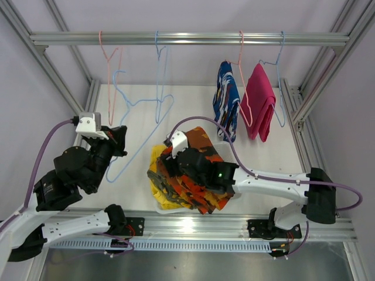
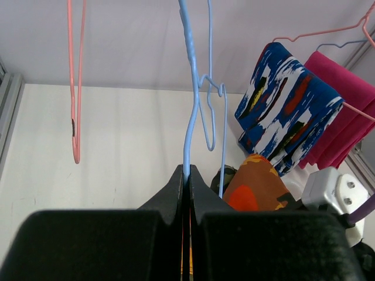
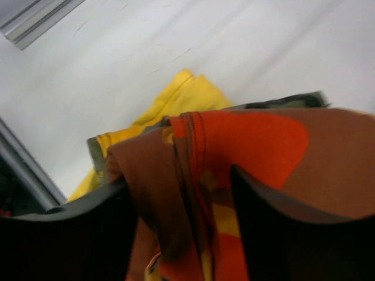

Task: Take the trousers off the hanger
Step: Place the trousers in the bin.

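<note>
My left gripper (image 1: pixel 120 141) (image 2: pixel 187 175) is shut on the wire of a bare blue hanger (image 1: pixel 140 102) (image 2: pixel 188 129), left of the pile. My right gripper (image 1: pixel 171 165) (image 3: pixel 184 222) stands open over the pile, jaws apart, with a fold of the orange-black trousers (image 1: pixel 202 190) (image 3: pixel 246 146) lying loose between its fingers. Under that garment lie the yellow trousers (image 1: pixel 158 193) (image 3: pixel 181 96) and the camouflage ones (image 1: pixel 159 177). At the back right, the blue-white-red trousers (image 1: pixel 225 99) (image 2: pixel 287 117) hang on a pink hanger and the magenta trousers (image 1: pixel 261 105) (image 2: pixel 345 117) hang on a blue hanger.
A metal rail (image 1: pixel 187 38) crosses the back. A bare pink hanger (image 1: pixel 108 64) (image 2: pixel 75 88) and a second bare blue hanger (image 1: pixel 158 76) hang from it at the left. Aluminium frame posts (image 1: pixel 316 88) slant down both sides of the white table (image 1: pixel 193 111).
</note>
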Robot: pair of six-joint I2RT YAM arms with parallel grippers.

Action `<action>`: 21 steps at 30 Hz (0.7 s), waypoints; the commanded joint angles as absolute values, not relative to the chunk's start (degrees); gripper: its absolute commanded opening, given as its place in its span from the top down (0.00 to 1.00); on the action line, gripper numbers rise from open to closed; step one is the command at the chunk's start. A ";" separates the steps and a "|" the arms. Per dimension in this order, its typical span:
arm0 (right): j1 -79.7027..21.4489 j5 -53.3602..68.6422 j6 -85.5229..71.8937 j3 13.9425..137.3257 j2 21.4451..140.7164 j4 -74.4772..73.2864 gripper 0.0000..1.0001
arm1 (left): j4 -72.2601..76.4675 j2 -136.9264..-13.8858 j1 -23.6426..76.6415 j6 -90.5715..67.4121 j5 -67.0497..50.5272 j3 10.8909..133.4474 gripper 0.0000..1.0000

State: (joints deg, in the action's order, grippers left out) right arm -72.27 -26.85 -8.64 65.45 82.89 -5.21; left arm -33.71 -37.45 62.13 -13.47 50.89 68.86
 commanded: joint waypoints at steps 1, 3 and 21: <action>-73.74 -26.72 -11.86 68.65 83.67 0.26 0.30 | -31.47 -36.30 62.49 -12.13 52.03 67.94 1.00; -74.18 -26.02 -12.48 68.38 82.97 0.18 0.27 | -31.20 -35.68 62.49 -12.22 52.12 67.68 1.00; -74.97 -26.99 -13.89 64.34 72.41 -1.94 0.88 | -26.63 -34.10 62.49 -9.50 52.12 64.42 1.00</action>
